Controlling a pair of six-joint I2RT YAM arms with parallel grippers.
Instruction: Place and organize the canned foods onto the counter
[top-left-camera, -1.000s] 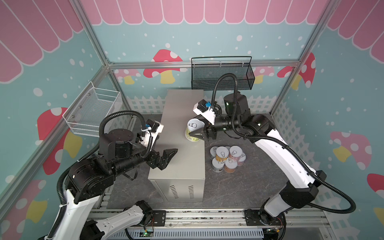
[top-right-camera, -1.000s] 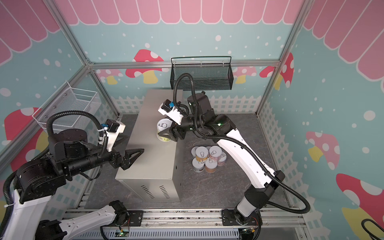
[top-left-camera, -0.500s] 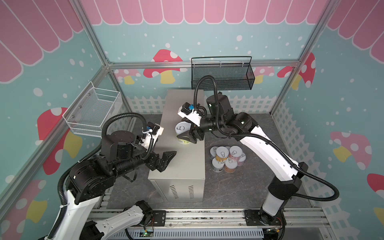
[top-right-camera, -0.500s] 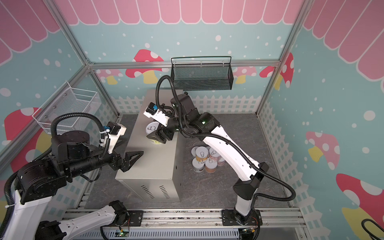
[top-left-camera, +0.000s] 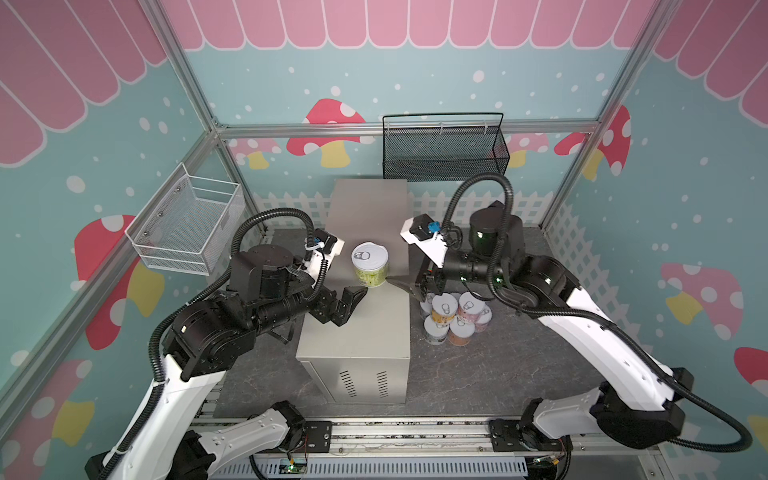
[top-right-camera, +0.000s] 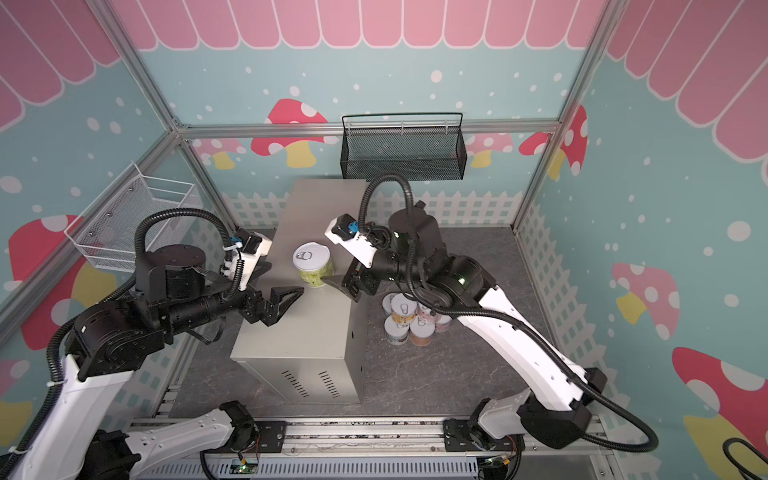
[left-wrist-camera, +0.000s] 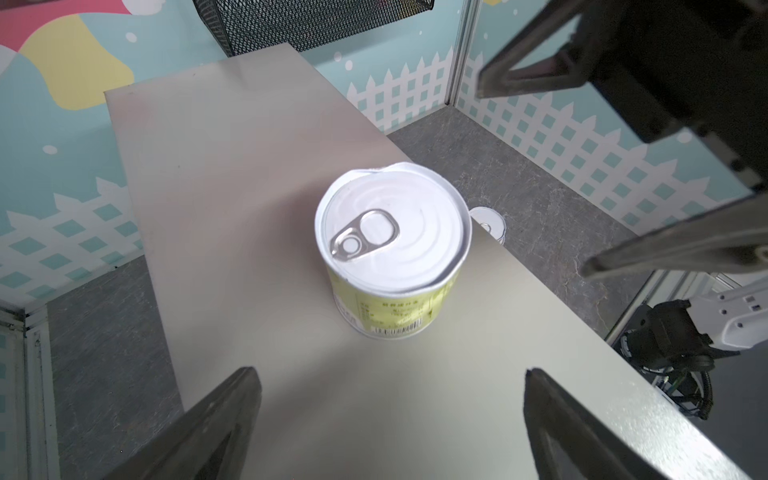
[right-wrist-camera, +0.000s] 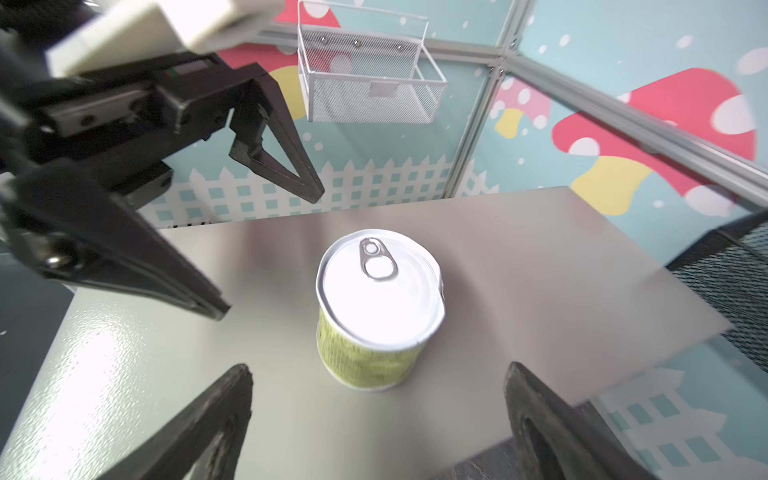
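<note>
From where I stand, the white wire basket (top-left-camera: 187, 224) hangs on the left wall, well away from the work. Next comes the left gripper (top-left-camera: 353, 305), spread wide with nothing in it, hovering over the near-left part of the counter (top-left-camera: 361, 332). Just past its tips 1 green can (top-left-camera: 370, 266) stands upright on the flat top about midway along its length, pull-tab lid up, so its long axis is vertical and its round side faces both claws. On the can's right the right gripper (top-left-camera: 405, 289) is also wide and empty, at the counter's right edge with 1 finger close to the can's base but, as the wrist views show, not gripping it. Of the 2 claws the right looks nearer. Yet the left one points straight at the can with the can centred ahead of its gap, so I judge that any tidying nudge or re-grip would be a short forward reach by the left arm, closing across the can's sides. Below the right arm the other cans (top-left-camera: 455, 318) sit bunched on the dark floor just beside the counter, lids up; I can't count them surely. A second ago the right claw was clamped on this green can near the counter's right side. Half a second ago it had carried it farther over. Now it has let go and backed off, while the left claw has barely moved.
</note>
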